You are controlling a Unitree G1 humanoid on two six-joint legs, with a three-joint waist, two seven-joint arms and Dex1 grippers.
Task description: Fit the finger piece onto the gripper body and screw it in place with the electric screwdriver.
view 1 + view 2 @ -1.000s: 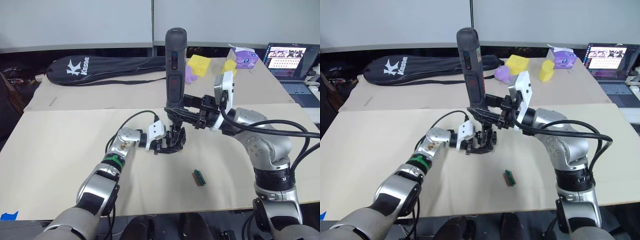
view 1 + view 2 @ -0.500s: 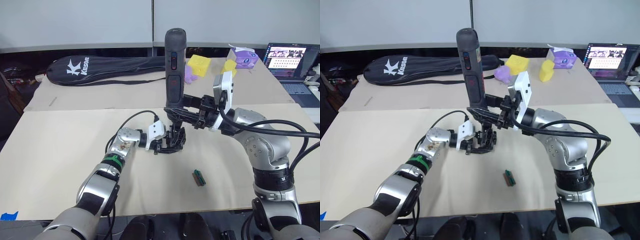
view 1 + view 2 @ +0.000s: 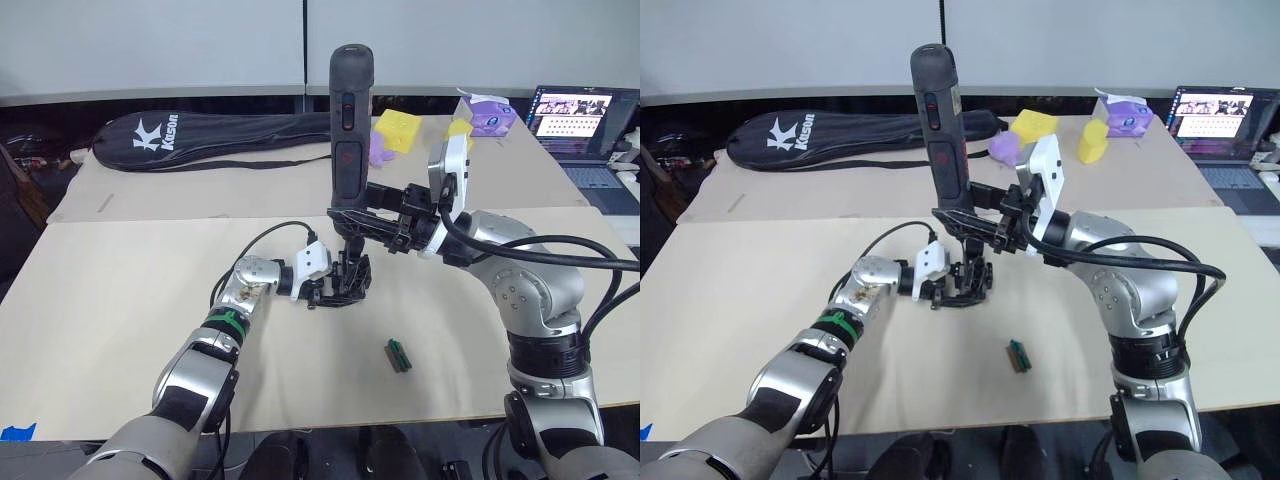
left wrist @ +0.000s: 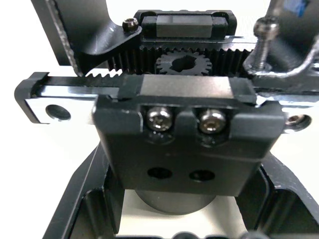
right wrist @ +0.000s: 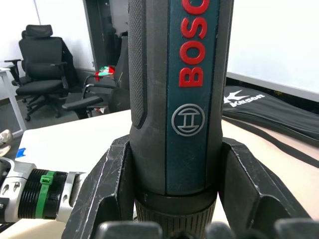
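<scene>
Pale worktop: gripper body mid-surface, clamped in left gripper jaws. Right gripper jaws hold Bosch electric screwdriver upright directly above it. Screw-driving step; next, seat bit squarely on screw.

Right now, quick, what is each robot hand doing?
Left tool: closed on the gripper body.
Right tool: closed on the electric screwdriver, held upright over the body.
</scene>
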